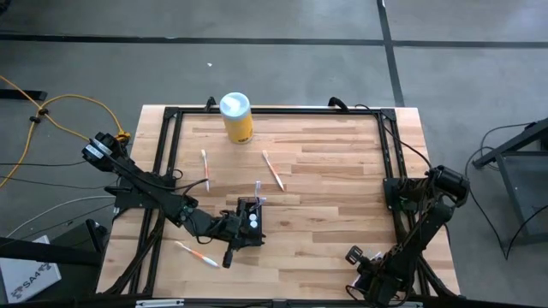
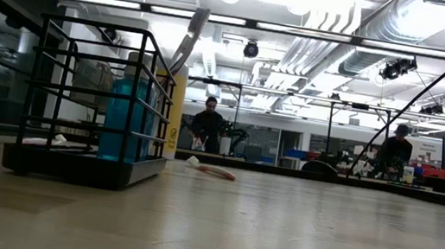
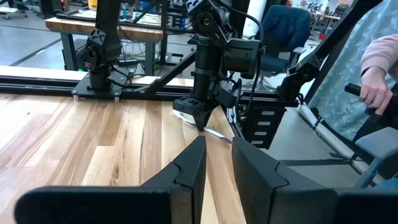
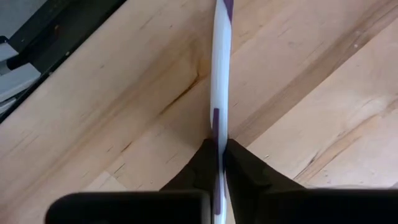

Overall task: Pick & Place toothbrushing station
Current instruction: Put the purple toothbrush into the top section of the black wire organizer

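The toothbrushing station (image 1: 242, 208), a small black holder made of thin metal bars, stands on the light wooden table (image 1: 334, 180), near the front edge and a bit left of the middle. A blue bottle (image 2: 123, 119) stands inside it.

The left gripper (image 3: 217, 146) is up above the station. Its fingers are apart, and nothing is held between them.

The right gripper (image 4: 219, 146) is down at the front right corner of the table. It is pinched tight on a thin white and purple toothbrush (image 4: 221, 68) that lies flat on the wood.

A yellow round can with a white lid (image 1: 235, 116) stands near the back edge. 3 more thin toothbrushes lie loose on the table: 1 (image 1: 205, 167) to the left, 1 (image 1: 273, 169) in the middle and 1 (image 1: 197, 254) near the front.

A black metal frame (image 1: 274, 109) runs around the table. The floor (image 1: 103, 51) is grey, and a yellow cable (image 1: 60, 107) lies on it. The room behind is big, with long lights (image 2: 117, 2) and pipes on the ceiling. 2 people (image 2: 207, 127) stand far back.
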Tool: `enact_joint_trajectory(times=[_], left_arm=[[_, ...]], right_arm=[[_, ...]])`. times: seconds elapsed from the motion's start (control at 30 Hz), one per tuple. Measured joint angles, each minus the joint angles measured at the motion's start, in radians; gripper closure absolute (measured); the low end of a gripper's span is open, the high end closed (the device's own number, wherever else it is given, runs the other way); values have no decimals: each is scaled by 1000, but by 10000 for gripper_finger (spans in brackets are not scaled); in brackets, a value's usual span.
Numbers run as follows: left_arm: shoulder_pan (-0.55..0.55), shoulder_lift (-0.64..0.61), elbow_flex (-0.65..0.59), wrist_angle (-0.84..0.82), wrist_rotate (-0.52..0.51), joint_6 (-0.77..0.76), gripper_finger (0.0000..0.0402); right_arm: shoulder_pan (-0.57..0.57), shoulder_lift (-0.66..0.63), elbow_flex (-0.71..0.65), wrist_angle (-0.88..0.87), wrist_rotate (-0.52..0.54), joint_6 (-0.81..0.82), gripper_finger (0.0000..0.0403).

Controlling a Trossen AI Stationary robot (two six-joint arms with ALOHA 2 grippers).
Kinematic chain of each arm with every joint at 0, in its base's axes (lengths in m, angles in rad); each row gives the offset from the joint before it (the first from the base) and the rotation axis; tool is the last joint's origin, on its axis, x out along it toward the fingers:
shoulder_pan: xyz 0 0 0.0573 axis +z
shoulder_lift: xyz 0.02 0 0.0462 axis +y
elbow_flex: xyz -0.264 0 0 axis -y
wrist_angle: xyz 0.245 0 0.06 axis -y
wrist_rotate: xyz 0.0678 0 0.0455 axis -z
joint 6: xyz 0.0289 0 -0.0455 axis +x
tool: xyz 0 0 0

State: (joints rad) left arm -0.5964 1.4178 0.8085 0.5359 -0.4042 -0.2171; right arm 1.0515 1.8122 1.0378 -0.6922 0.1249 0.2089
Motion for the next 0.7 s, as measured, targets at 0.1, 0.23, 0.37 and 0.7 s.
enact_joint_trajectory(times=[0.1, 0.23, 0.37, 0.7], left_arm=[[0, 0, 0, 0, 0, 0, 326], [0, 0, 0, 0, 0, 0, 326], [0, 0, 0, 0, 0, 0, 326], [0, 0, 0, 1, 0, 0, 326]], right_arm=[[0, 0, 0, -1, 1, 0, 394], [0, 0, 0, -2, 5, -3, 395], [-12, -2, 1, -7, 2, -3, 397], [-107, -11, 192, -267, 124, -5, 399]])
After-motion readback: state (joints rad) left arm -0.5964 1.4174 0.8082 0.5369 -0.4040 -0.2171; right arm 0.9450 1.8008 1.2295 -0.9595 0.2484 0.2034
